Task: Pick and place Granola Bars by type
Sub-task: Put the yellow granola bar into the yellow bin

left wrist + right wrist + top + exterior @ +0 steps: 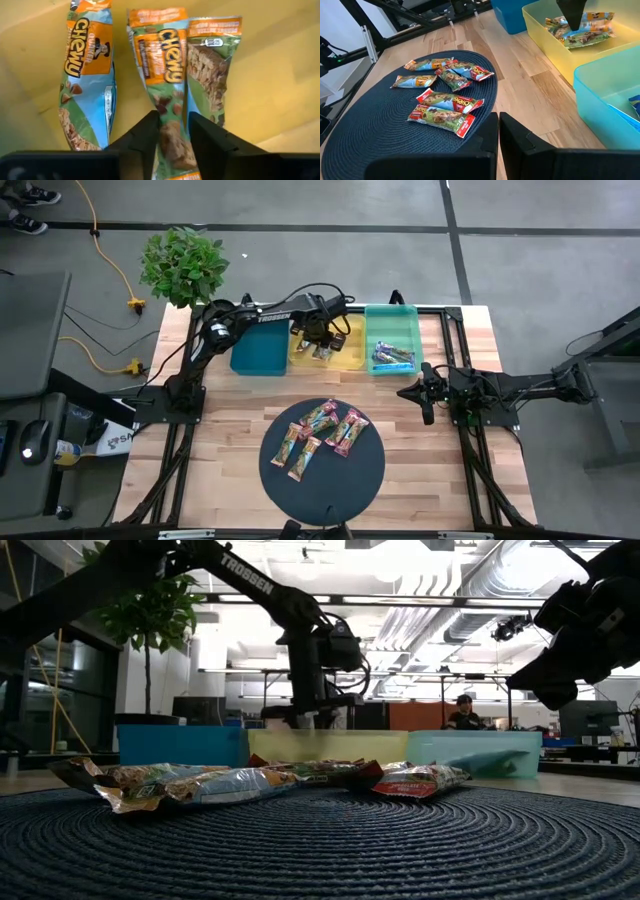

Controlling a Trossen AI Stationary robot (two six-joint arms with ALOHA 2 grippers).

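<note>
My left gripper [322, 340] reaches steeply down into the yellow tray [352, 360], the middle one of three trays at the table's far edge. Three orange-and-green granola bars lie side by side on that tray's floor, and the gripper is opening about the middle bar [162, 60]. Several more bars [322, 430], orange-green and pink-red, lie on the dark round mat [322, 480]. Blue-purple bars [392, 358] lie in the teal tray [395, 322]. My right gripper [428, 402] waits shut at the table's right side, touching nothing. My left gripper has the middle bar between its two fingers [150, 140], which sit on its two long edges [172, 135] toward one end. The fingers come from above, pointing steeply down, across the bar. The bar lies flat on the tray's floor, between its two neighbours.
A blue tray [258, 352] stands left of the yellow one. A potted plant [183, 265] stands beyond the table's far left corner. Bare wood lies between the mat and the trays. A person [462, 712] sits far back in the room.
</note>
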